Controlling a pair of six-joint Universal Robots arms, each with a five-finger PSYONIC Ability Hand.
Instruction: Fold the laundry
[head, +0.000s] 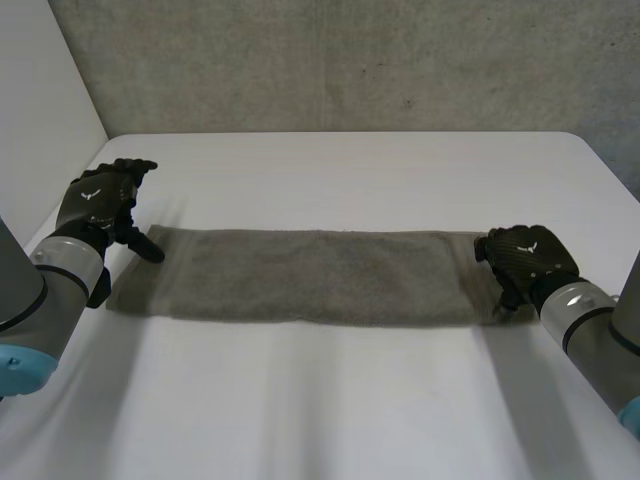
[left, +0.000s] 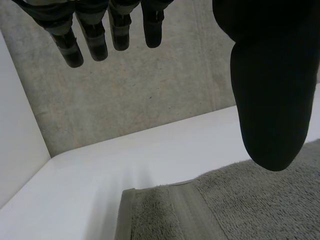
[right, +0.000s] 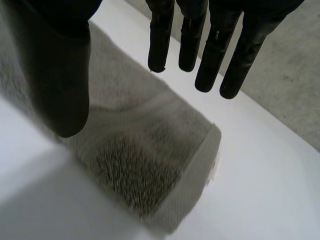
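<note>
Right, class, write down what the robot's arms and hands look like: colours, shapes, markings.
The left arm and right arm are thick grey tubes with light-blue caps and silvery wrist cuffs. The left hand and right hand are black, with slim rounded fingers and a small white mark on each back.

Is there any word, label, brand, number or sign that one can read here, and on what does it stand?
No text can be read.
On the left hand: a small white mark on its back, no letters.
On the right hand: the same white mark, no letters.
On the towel: a small white tag at its end, too small to read.
</note>
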